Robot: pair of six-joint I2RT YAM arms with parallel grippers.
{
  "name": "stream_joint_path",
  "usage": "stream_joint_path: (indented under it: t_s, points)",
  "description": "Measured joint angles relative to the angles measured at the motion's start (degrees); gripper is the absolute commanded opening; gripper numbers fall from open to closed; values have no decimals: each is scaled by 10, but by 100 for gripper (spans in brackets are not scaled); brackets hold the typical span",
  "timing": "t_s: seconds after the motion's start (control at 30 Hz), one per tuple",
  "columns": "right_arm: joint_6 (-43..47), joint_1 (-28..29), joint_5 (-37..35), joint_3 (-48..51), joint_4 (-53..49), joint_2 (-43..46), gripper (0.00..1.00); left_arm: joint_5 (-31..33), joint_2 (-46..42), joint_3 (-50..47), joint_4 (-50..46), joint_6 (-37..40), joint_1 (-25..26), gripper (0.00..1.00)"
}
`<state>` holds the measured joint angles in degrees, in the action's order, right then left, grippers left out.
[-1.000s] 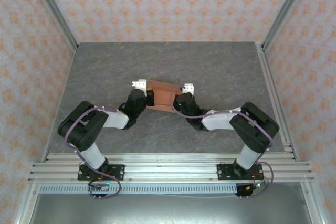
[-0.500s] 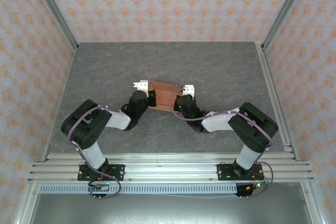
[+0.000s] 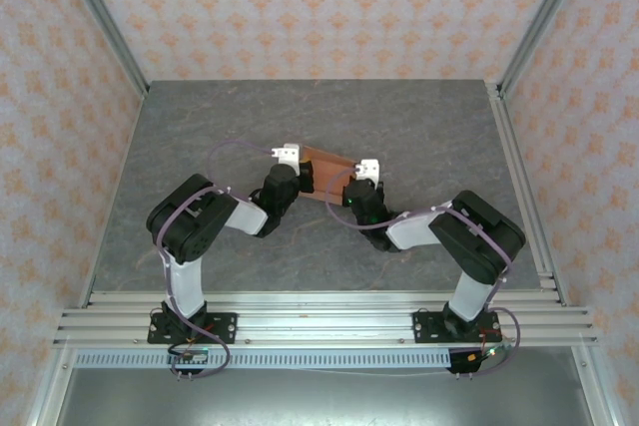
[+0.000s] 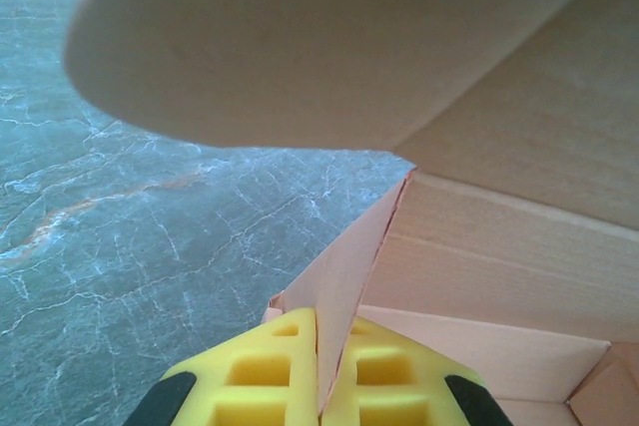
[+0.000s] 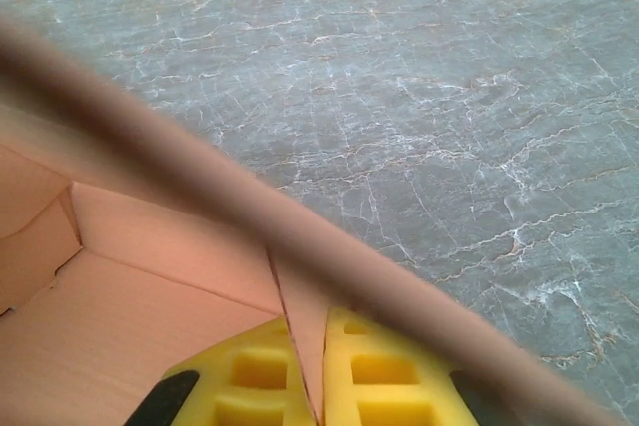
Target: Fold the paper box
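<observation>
From above, the paper box (image 3: pixel 325 172) sits near the middle of the grey table (image 3: pixel 200 127). Its long axis runs left to right, the right end slanting a little nearer. The left gripper (image 3: pixel 300 175) meets its left end and the right gripper (image 3: pixel 348 187) its right end.

At the left wrist, yellow pads (image 4: pixel 270 376) are pinched narrow on a thin upright card wall (a rounded flap blurs overhead).

At the right wrist, yellow pads (image 5: pixel 379 371) likewise clamp a card wall, with the box's hollow to their left.
</observation>
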<state>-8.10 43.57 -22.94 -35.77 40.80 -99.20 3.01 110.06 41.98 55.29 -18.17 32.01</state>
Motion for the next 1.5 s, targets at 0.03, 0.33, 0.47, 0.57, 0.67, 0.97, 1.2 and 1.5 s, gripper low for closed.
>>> stream_joint_path:
  t_s: [0.03, 0.33, 0.47, 0.57, 0.67, 0.97, 1.2, 1.5]
  points:
    - [1, 0, 1, 4, 6, -2, 14, 0, 2, -1, 5, 0, 1, 8]
    - [3, 12, -5, 24, 13, -16, 15, -2, 4, -42, -1, -14, 6, 25]
    - [3, 16, -9, 24, 12, -16, 15, -5, -1, -56, -4, -19, 6, 27]
    - [5, 18, -11, 24, 12, -16, 16, -10, -18, -64, -21, -19, 7, 33]
    - [9, 19, -12, 24, 8, -15, 22, -13, -47, -74, -55, -18, 7, 43]
    - [18, 22, 5, 24, -96, 45, 46, -23, -202, -76, -153, -17, 7, 67]
    - [6, 31, 30, 19, -231, 158, 60, -24, -331, -57, -301, -5, 7, 76]
    - [-76, 34, 78, -101, -481, 323, 64, -52, -322, 294, -686, 105, -41, 76]
